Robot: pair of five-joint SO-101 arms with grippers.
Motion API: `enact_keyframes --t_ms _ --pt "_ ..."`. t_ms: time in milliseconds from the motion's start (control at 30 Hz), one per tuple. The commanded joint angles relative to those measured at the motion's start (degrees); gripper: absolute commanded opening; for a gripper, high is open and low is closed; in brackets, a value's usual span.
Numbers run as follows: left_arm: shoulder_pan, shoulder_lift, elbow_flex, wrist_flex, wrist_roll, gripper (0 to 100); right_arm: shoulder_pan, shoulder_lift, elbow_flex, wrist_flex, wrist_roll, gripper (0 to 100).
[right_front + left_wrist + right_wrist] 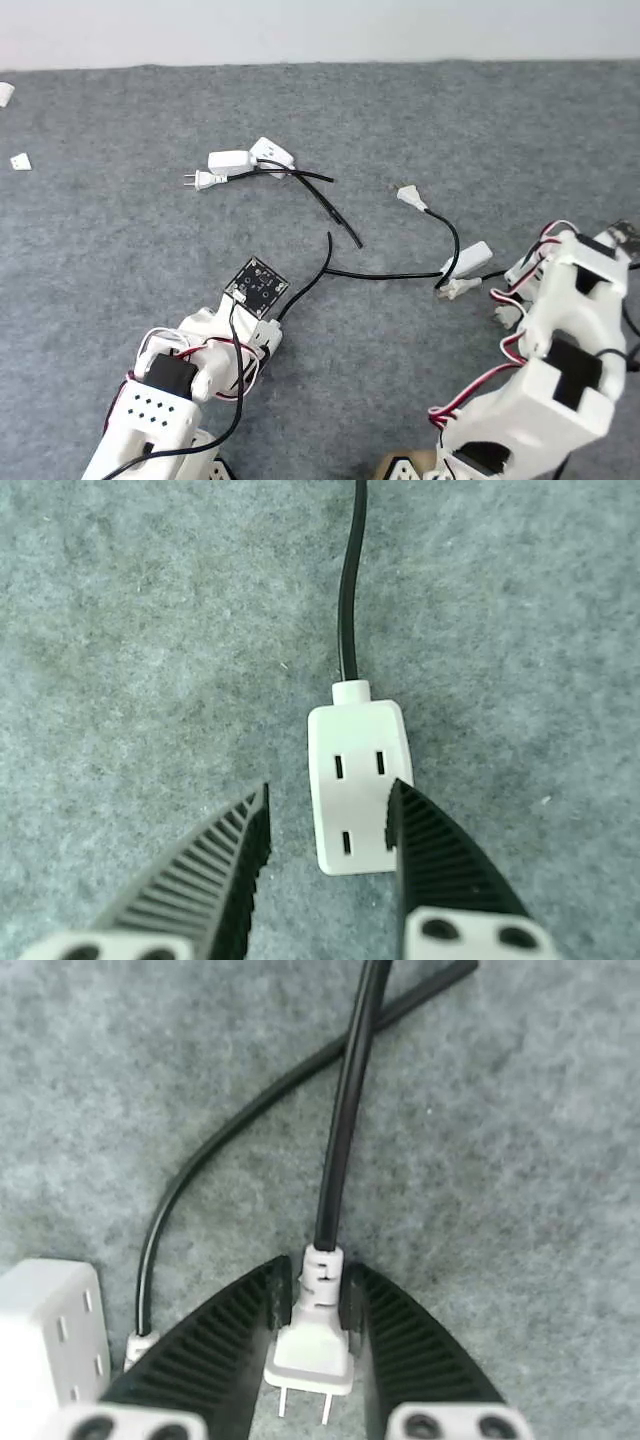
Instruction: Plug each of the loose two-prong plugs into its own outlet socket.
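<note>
Right jaws stand part open around a 2-prong plug point(312, 1345), probably light and stiff, at its body, prongs free, just beside a socket point(45, 1330) on the desk point(520, 1160); left jaws stand wide over a 2nd socket point(357, 770).

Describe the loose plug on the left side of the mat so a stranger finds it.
On the grey mat, look toward the back, just left of centre, where two white sockets lie together. The plug lies beside them, prongs pointing left. A second plug lies alone farther right; a third plug is between the right pincer's open jaws.
</note>
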Motion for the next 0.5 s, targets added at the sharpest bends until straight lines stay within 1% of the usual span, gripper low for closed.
enact_keyframes --t_ms 0,200,333,467 --pt "0.1 -0.5 -0.7 0.7 -0.7 18 1.0 0.2 -3.5 0.7 -0.6 9.4" --pt "0.1 -0.5 -0.7 0.7 -0.7 18 1.4 0.4 -3.7 0.3 -0.5 9.1" --pt "0.1 -0.5 -0.7 0.7 -0.7 18 2.2 0.6 -3.7 0.1 -0.4 0.8" --pt "0.1 -0.5 -0.7 0.7 -0.7 18 2.2 0.4 -3.6 0.2 1.5 0.7"
